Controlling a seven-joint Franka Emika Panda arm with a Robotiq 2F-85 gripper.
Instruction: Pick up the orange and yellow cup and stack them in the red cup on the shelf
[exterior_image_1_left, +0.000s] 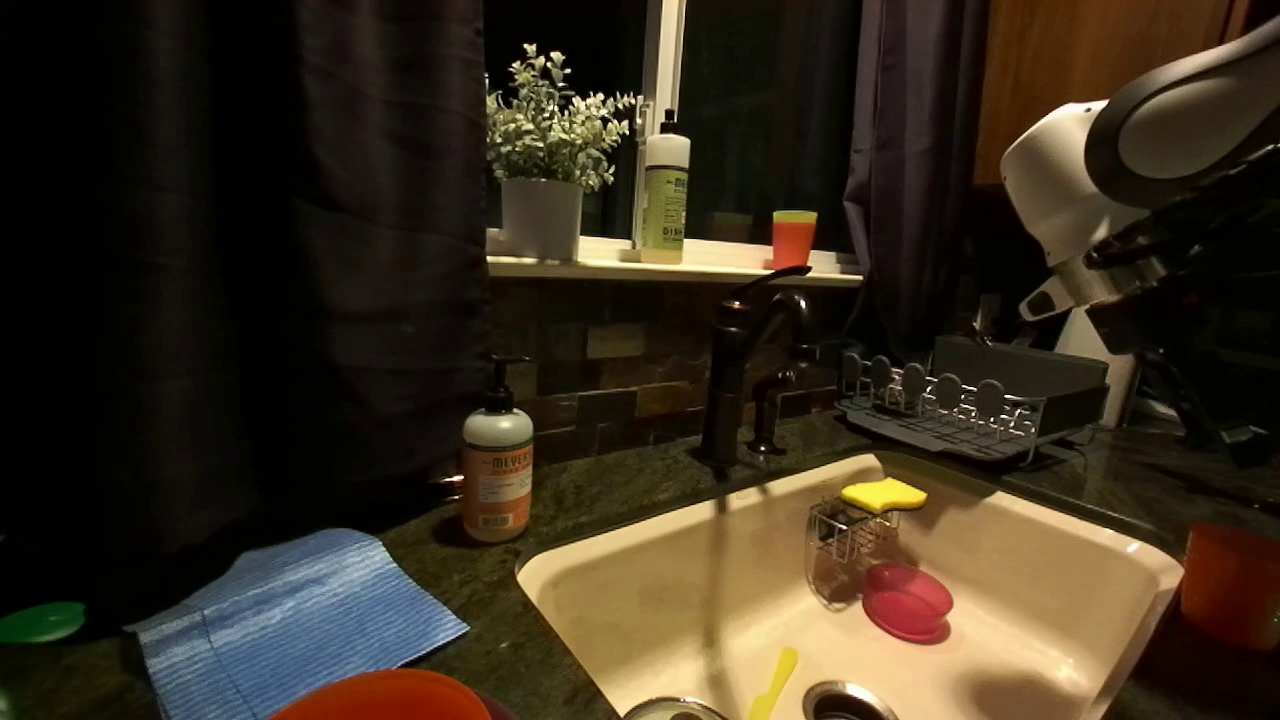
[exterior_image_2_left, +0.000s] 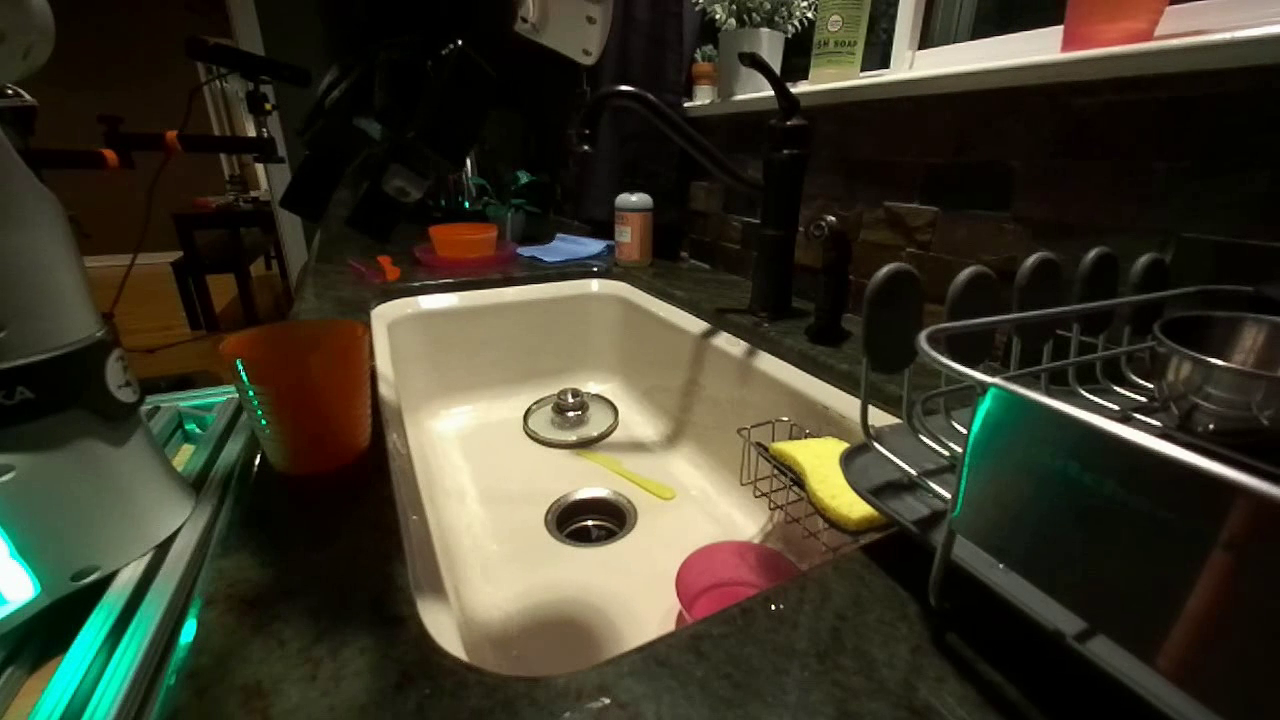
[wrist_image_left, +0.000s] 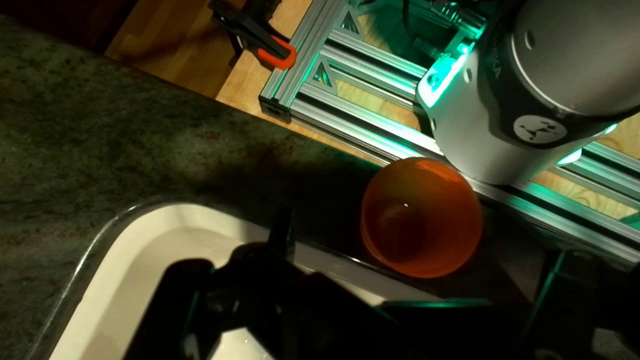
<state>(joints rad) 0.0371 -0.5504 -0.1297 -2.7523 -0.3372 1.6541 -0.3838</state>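
Note:
A large orange cup (wrist_image_left: 422, 217) stands upright on the dark counter between the sink and the robot base. It also shows in both exterior views (exterior_image_1_left: 1230, 585) (exterior_image_2_left: 300, 400). My gripper (wrist_image_left: 425, 235) is above it, with its dark fingers spread wide and nothing between them. In an exterior view the gripper (exterior_image_1_left: 1215, 420) is mostly lost in shadow. A red-orange cup (exterior_image_1_left: 792, 245) with a yellow band at its top stands on the window sill. The band looks like a yellow cup nested inside. The cup's lower part shows in an exterior view (exterior_image_2_left: 1110, 25).
The white sink (exterior_image_2_left: 400, 480) holds a pink cup (exterior_image_2_left: 735, 580), a yellow knife (exterior_image_2_left: 630, 475) and a glass lid (exterior_image_2_left: 570, 425). A tall faucet (exterior_image_1_left: 728, 380) and green soap bottle (exterior_image_1_left: 666, 195) stand near the sill cup. A dish rack (exterior_image_1_left: 950, 400) is beside the sink.

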